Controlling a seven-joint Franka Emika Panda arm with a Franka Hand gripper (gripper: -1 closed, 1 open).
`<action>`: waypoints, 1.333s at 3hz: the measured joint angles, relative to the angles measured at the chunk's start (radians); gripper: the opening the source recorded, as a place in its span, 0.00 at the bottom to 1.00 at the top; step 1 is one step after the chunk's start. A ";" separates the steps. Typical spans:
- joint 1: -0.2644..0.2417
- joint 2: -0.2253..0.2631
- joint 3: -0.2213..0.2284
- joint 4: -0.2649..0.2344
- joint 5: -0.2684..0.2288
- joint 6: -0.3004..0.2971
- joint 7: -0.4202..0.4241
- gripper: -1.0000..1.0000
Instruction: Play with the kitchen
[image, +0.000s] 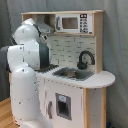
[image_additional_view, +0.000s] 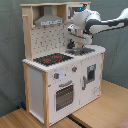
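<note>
The kitchen (image_additional_view: 60, 75) stands in front of me, a tall toy unit of light wood and white panels, and I hold my arm (image_additional_view: 107, 22) up over its worktop so that my wrist hangs above the sink side instead of the hob side. My pincer (image_additional_view: 75, 44) hangs just under the microwave shelf (image: 75, 22) and close in front of the pegboard back (image_additional_view: 50, 40), and I judge that I am rising and moving away from the basin. The grey sink (image: 74, 74) lies off to the right of my pincer in the first exterior view, with the black faucet (image: 85, 59) arching just beside it. The red-ringed hob (image_additional_view: 52, 59) sits further off, toward the second exterior view's left, and the oven door (image_additional_view: 62, 95) is well below it. I cannot tell whether my pincer is spread or closed, nor whether it has anything in it. In the first exterior view my own body hides my wrist.
</note>
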 joint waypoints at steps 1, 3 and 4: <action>0.000 0.000 0.062 0.031 -0.043 -0.053 0.025 1.00; 0.000 -0.001 0.185 0.066 -0.166 -0.146 0.075 1.00; 0.000 -0.006 0.247 0.067 -0.257 -0.182 0.106 1.00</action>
